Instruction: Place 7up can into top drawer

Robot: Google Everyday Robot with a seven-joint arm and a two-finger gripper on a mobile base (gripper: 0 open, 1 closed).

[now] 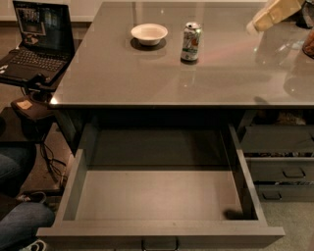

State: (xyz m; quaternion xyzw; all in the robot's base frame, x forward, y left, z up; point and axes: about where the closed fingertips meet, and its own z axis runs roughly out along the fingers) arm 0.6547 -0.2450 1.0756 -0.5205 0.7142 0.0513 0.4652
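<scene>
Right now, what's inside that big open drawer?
Only bare grey floor shows in the drawer. Its rear lies in shadow under the table, so anything there is hidden. The can stands on the table; the gripper hovers top right.

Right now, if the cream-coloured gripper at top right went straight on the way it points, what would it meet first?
Probably the white-and-green 7up can: the gripper, at the far right above the glossy grey tabletop, points left and down toward it. Depth is unclear, so it might reach the tabletop first.
</scene>
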